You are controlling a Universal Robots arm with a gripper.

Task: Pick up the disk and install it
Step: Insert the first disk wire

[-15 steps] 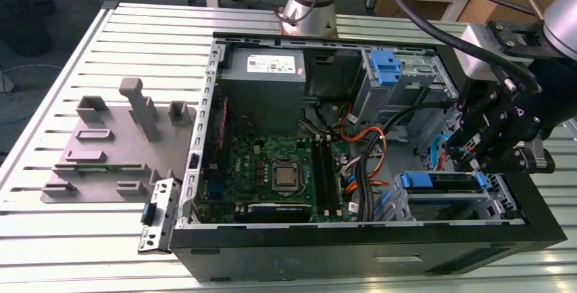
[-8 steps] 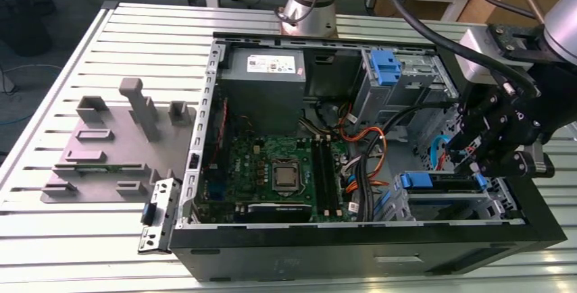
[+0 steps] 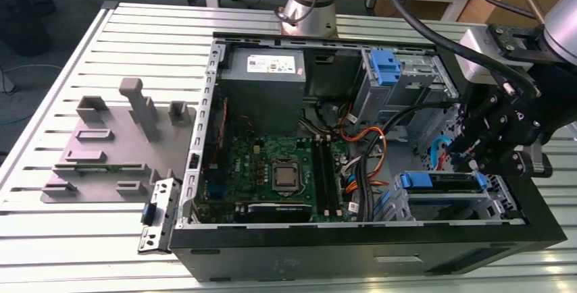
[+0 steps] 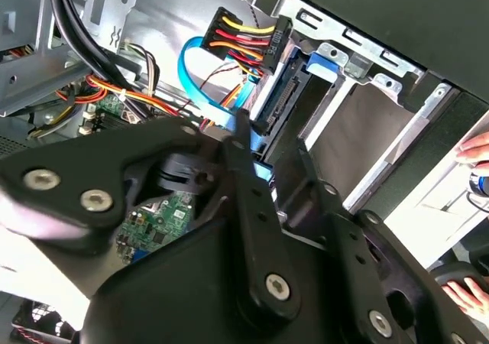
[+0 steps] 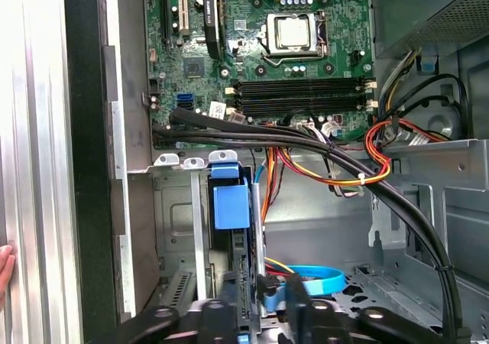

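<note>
The disk [image 3: 439, 182], silver-grey with blue rails, lies in the drive bay at the near corner of the open computer case [image 3: 361, 256], on the exterior view's right. My gripper [image 3: 473, 165] hangs over that end of the disk. In the second wrist view the black fingers [image 4: 241, 154] stand close on either side of the disk's blue rail end, by its connector edge [image 4: 280, 103]; the gripper [image 4: 267, 168] is closing on it. The first wrist view shows the disk [image 5: 229, 206] edge-on in the bay, with the gripper [image 5: 279, 298] at its near end.
Black and coloured cable bundles [image 5: 328, 157] and a blue data cable [image 4: 200, 84] run beside the bay. A second blue-latched cage [image 3: 385, 70] and the power-supply box [image 3: 267, 70] sit at the back. A grey fixture [image 3: 113, 144] lies on the table. A person's hand [image 4: 475, 149] is beyond the case.
</note>
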